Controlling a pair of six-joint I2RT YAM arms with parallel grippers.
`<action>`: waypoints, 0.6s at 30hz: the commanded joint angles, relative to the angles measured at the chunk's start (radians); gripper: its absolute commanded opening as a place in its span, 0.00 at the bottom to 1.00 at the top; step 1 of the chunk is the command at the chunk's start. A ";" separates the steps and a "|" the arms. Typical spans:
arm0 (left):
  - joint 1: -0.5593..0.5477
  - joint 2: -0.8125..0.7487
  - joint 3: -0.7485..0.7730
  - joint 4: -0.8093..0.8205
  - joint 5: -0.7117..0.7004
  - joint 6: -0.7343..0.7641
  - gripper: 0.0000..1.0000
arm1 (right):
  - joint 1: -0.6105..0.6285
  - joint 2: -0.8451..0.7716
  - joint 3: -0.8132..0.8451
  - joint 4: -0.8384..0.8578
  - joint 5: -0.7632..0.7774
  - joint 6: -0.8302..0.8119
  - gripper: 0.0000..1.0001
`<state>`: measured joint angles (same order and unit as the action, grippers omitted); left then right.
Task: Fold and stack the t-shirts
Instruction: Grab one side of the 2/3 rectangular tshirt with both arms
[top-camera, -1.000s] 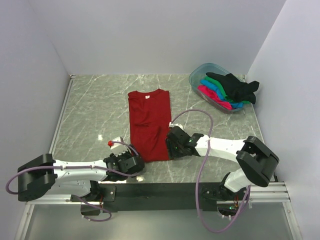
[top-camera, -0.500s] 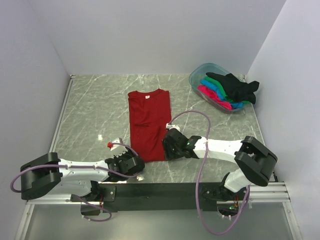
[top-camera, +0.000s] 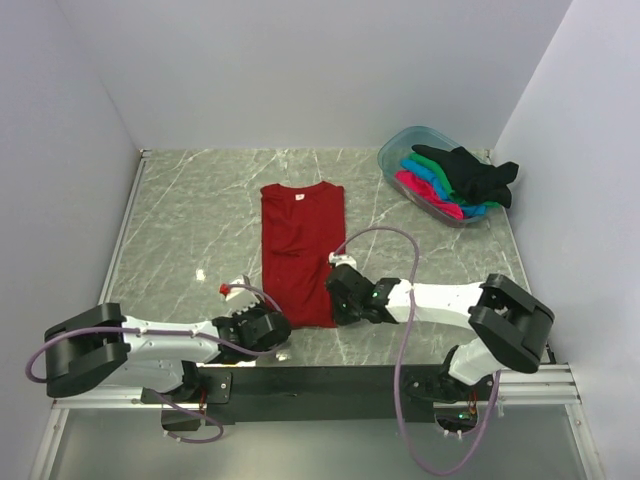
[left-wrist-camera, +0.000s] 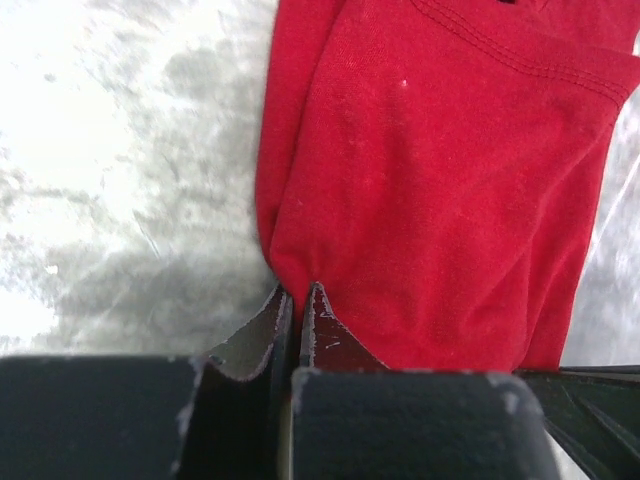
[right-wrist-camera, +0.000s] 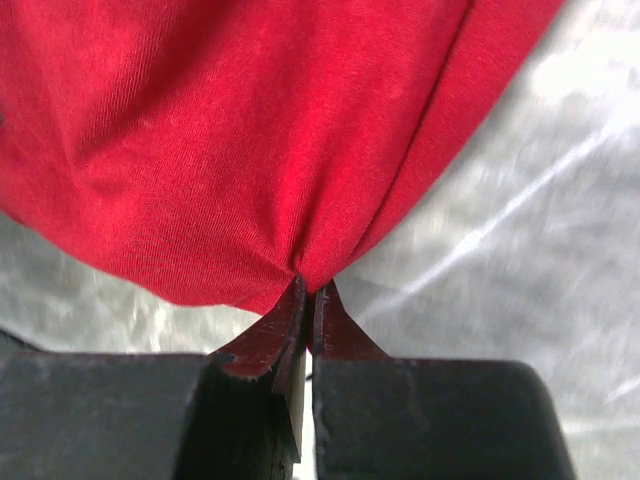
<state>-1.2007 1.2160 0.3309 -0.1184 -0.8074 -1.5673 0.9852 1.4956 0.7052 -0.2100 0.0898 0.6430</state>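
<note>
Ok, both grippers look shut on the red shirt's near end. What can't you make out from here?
- Wrist views: how many layers of the dark red t-shirt the left gripper and right gripper pinch, because the cloth bunches there.
- Top view: both pinch points, hidden under the arms' wrists.
- Top view: how many t-shirts lie in the tub, because the black t-shirt covers part.

Wrist views' top edges cut off the red t-shirt (left-wrist-camera: 430, 200).

Nothing legible (neck tag (top-camera: 297, 197) on the red t-shirt (top-camera: 300, 260) too small).
</note>
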 joint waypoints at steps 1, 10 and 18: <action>-0.019 -0.030 -0.047 -0.147 0.195 0.078 0.01 | 0.050 -0.067 -0.045 -0.149 -0.016 0.023 0.00; -0.100 -0.235 -0.078 -0.175 0.295 0.129 0.00 | 0.078 -0.277 -0.085 -0.293 -0.028 0.049 0.00; -0.246 -0.173 0.003 -0.193 0.384 0.174 0.01 | 0.116 -0.394 -0.101 -0.413 -0.111 0.047 0.00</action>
<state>-1.3960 1.0042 0.2897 -0.2039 -0.5049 -1.4258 1.0817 1.1587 0.6144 -0.5354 0.0181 0.6868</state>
